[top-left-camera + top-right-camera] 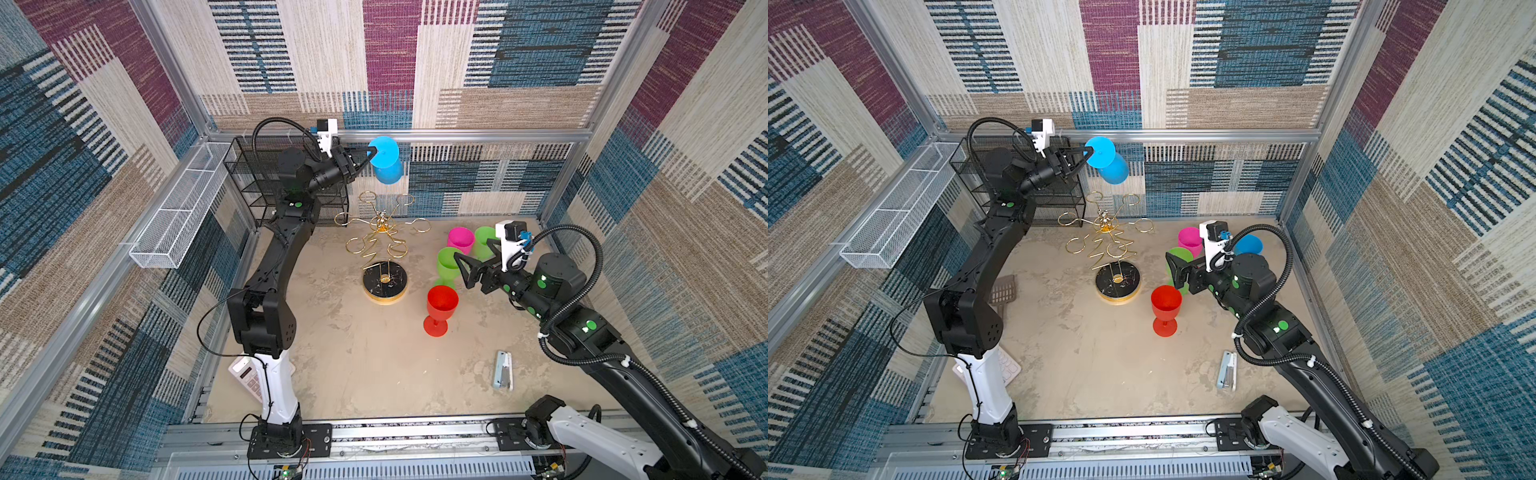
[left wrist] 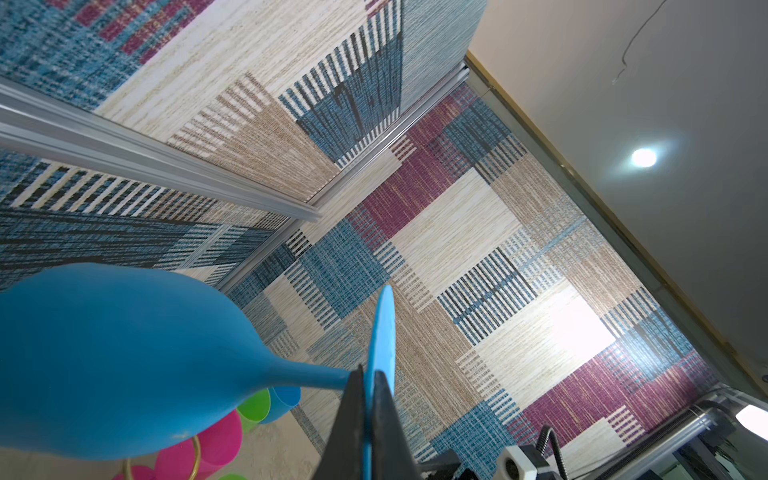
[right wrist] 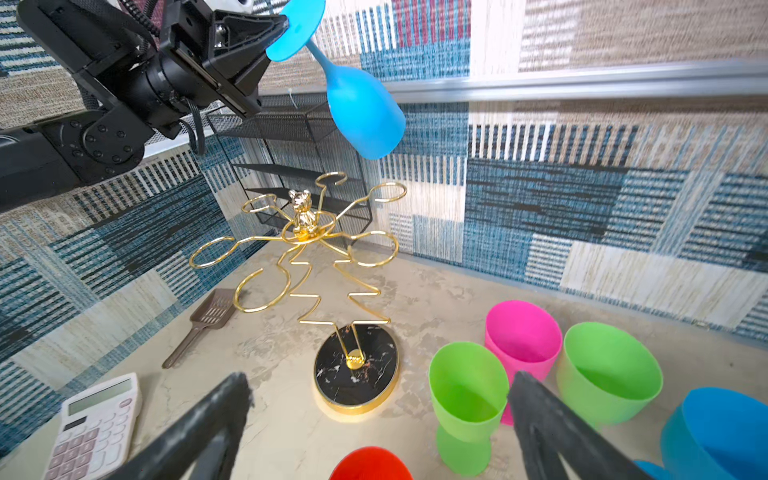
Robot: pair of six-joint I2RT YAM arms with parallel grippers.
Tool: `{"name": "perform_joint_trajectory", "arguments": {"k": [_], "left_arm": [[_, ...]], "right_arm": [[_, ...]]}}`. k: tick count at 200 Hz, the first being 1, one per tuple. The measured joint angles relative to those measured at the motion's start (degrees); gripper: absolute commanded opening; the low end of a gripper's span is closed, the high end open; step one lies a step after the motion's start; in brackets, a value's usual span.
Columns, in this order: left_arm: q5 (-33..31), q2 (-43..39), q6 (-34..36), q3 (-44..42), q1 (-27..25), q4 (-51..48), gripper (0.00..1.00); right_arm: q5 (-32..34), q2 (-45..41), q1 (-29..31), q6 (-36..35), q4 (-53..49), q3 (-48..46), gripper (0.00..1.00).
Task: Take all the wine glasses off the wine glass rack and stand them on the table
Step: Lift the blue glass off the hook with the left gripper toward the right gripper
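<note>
Closest to the lens in the left wrist view, the left claw is clenched on the thin foot disc of the blue wine glass. One finger lies on each face of the disc, and the stem and bowl reach away from it. In both top views the glass hangs tilted high at the back of the cell, foot uppermost and bowl down. It is off the wine glass rack, above its rear rings and apart from them. The rack stands upright on the counter, just in front of the black mesh shelf.

The right claw hovers high to the right of the rack, fingers spread wide and grasping nothing. Below it stand a green glass, a pink glass, a second green glass, a second blue glass and a red glass. Further out on the counter lie a brown scoop and a calculator.
</note>
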Motion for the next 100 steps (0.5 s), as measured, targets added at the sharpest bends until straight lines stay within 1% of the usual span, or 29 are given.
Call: {"name": "perform_joint_trajectory", "arguments": {"k": [17, 37, 69, 100], "left_arm": [[0.0, -0.68, -3.45, -0.92, 0.2, 3.87, 0.0], [0.24, -3.39, -6.25, -3.41, 0.24, 6.82, 0.0], [0.39, -11.67, -6.88, -11.02, 0.33, 9.81, 0.0], [0.48, -18.97, -6.58, -18.69, 0.31, 10.03, 0.0]], "right_arm": [[-0.11, 0.87, 0.0, -2.4, 3.58, -0.07, 0.99], [-1.62, 2.54, 0.0, -5.09, 8.11, 0.13, 0.99], [-5.77, 5.57, 0.0, -8.87, 15.06, 0.87, 0.99], [-10.88, 10.58, 0.0, -12.48, 19.58, 5.11, 0.99]]}}
